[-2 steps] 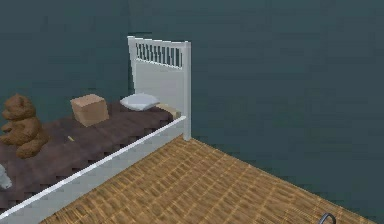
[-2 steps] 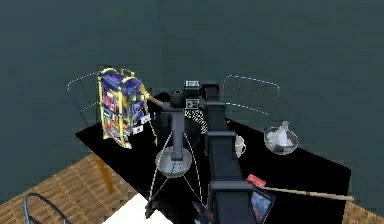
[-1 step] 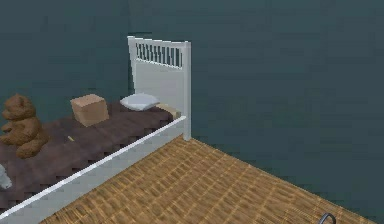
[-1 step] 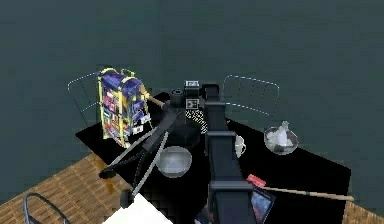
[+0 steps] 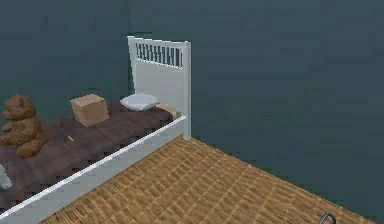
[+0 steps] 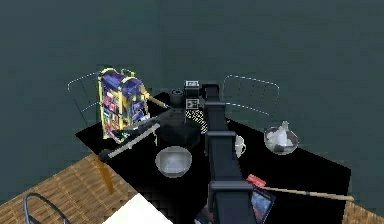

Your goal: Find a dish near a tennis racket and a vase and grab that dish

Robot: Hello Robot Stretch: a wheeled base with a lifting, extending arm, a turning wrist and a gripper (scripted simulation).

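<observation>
In the forward view, a bed (image 5: 90, 150) stands against the dark wall. A teddy bear (image 5: 22, 125), a box (image 5: 90, 108) and a pillow (image 5: 140, 101) lie on it toward the white headboard (image 5: 158, 70), like ordinary bedroom clutter. None of it bears on the task.

In the arm side view, a dark table (image 6: 320, 175) carries the dish (image 6: 172, 160), a grey bowl just left of the arm (image 6: 222, 160). A finger of the gripper slants beside it, and a glass vase (image 6: 282, 138) sits across the arm. The vase nearby suggests it is the dish wanted. The arm reaches out over the table, probably to bring the gripper (image 6: 172, 104) to that dish. The gripper sits farther out than the bowl, among things on the tabletop. The state of its fingers cannot be told, nor whether it holds or touches anything.
</observation>
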